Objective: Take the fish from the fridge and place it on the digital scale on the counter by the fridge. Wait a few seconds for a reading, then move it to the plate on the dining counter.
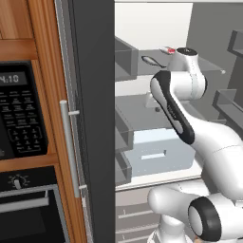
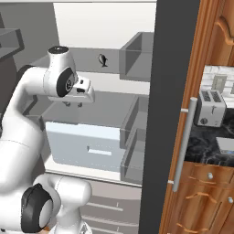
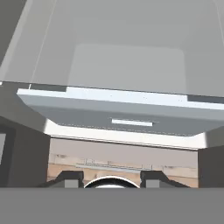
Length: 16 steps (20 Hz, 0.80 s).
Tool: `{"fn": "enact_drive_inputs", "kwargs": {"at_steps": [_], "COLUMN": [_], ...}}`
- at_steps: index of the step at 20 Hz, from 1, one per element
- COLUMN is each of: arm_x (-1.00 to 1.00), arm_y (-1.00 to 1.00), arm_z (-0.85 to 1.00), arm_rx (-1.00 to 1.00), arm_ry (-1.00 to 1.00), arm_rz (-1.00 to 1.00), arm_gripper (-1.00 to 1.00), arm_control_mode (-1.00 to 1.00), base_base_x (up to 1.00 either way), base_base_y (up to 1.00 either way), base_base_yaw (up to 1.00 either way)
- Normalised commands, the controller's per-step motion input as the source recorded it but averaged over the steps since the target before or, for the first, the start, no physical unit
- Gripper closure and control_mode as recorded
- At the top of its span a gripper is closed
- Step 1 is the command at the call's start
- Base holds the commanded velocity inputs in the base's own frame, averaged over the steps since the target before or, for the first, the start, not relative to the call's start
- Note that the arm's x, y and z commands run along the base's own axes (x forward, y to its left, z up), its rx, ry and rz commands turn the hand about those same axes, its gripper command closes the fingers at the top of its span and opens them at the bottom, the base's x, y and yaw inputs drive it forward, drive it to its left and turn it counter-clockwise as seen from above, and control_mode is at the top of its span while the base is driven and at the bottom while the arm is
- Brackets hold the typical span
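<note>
The fridge (image 1: 92,118) stands open, its dark door edge (image 2: 167,114) on the right of the right base view. The fish (image 1: 152,60), slim and silvery-grey, lies on the upper shelf, small against the back wall (image 2: 103,60). My gripper (image 2: 73,104) hangs over the middle shelf, below and left of the fish, pointing down. Its two fingertips (image 3: 65,179) stand apart with nothing between them, so the gripper (image 3: 109,180) is open. The digital scale (image 2: 226,145) lies on the counter to the right of the fridge. The plate and dining counter are out of view.
A pale drawer (image 1: 161,152) sits under the middle shelf (image 3: 127,116). A small red-and-white item (image 1: 167,50) lies on the upper shelf right of the fish. Door bins (image 2: 137,55) line the right side. A steel toaster (image 2: 210,107) stands behind the scale. A black oven panel (image 1: 19,114) is left.
</note>
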Motion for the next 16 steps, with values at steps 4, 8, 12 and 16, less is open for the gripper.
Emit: {"fn": "enact_drive_inputs", "kwargs": {"at_steps": [4, 8, 12, 16], "arm_x": [-0.16, -0.46, -0.14, 0.0], "arm_y": [0.0, 0.0, 0.0, 0.0], "arm_z": [0.0, 0.37, 0.95, 0.87], "arm_rx": [0.0, 0.0, 0.0, 0.0], "arm_ry": [-0.02, -0.21, -0.32, -0.29], "arm_rz": [0.0, 0.0, 0.0, 0.0], "arm_gripper": [-1.0, -1.0, -1.0, -1.0], "arm_control_mode": [-1.0, -1.0, -1.0, -1.0], "base_base_x": [0.0, 0.0, 0.0, 0.0], "base_base_y": [0.0, 0.0, 0.0, 0.0], "base_base_yaw": [0.0, 0.0, 0.0, 0.0]}}
